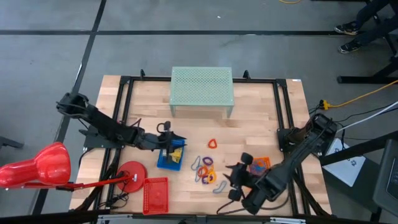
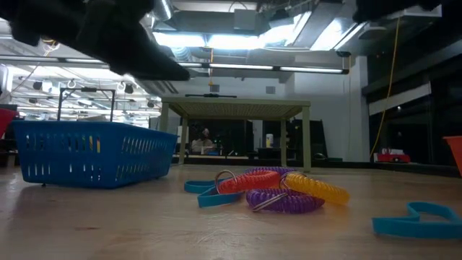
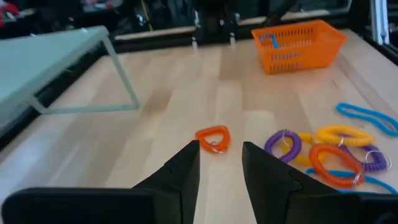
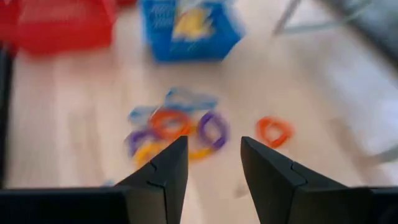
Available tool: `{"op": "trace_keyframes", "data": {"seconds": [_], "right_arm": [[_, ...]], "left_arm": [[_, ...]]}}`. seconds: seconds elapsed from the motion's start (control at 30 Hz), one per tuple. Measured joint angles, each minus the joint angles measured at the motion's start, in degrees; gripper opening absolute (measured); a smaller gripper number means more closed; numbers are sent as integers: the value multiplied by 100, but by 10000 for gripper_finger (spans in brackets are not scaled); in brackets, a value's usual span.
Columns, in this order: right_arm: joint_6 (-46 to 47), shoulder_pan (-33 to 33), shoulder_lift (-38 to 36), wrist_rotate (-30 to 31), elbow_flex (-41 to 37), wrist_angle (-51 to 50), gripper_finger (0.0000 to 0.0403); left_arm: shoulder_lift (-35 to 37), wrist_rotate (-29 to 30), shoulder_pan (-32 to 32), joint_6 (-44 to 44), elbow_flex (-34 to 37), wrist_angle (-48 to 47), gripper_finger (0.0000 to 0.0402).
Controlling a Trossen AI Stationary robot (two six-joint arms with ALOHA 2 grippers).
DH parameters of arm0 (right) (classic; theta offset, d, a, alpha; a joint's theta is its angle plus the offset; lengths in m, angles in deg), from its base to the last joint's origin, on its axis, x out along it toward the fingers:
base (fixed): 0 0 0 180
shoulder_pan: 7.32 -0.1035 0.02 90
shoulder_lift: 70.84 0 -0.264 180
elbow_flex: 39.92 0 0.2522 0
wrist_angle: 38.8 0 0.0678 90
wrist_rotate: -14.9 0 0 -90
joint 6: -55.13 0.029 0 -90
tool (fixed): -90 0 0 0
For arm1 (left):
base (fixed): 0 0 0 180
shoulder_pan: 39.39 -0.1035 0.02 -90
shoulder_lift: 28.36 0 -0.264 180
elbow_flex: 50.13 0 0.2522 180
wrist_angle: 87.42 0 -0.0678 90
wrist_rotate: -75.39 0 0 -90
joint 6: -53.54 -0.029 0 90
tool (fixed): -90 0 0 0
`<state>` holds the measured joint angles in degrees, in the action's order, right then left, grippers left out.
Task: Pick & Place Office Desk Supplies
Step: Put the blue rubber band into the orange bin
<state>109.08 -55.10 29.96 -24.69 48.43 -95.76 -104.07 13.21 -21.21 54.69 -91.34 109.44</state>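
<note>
A pile of coiled loops (image 1: pixel 205 169), orange, purple, yellow and blue, lies on the wooden table; it also shows in the low view (image 2: pixel 274 189). A single orange loop (image 1: pixel 212 144) lies apart, toward the far side. Yellow-and-black clips sit in the blue tray (image 1: pixel 169 157). My left gripper (image 1: pixel 169 138) hovers open over the blue tray's far side, and in its wrist view the open fingers (image 3: pixel 221 155) point toward the orange loop (image 3: pixel 213 138). My right gripper (image 1: pixel 231 174) hovers open just right of the pile (image 4: pixel 177 127), touching nothing.
An orange tray (image 1: pixel 260 165) stands beside my right gripper and a red tray (image 1: pixel 155 193) sits at the near edge. A red desk lamp (image 1: pixel 37 165) has its base (image 1: pixel 130 171) near the blue tray. A green mesh shelf (image 1: pixel 202 87) stands at the far side. A blue loop (image 2: pixel 419 220) lies alone.
</note>
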Motion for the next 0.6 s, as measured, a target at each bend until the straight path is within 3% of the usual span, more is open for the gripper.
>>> {"op": "trace_keyframes", "data": {"seconds": [0.2,0.43,0.6], "right_arm": [[-1068,470,243,-1624,0,78,151],[-2749,1012,880,-2607,-4,166,151],[-2869,1090,1097,-3321,4,551,151]], "left_arm": [[714,576,254,-198,196,-83,118],[1355,934,533,-229,450,-147,118],[1484,1168,675,-52,579,-238,118]]}}
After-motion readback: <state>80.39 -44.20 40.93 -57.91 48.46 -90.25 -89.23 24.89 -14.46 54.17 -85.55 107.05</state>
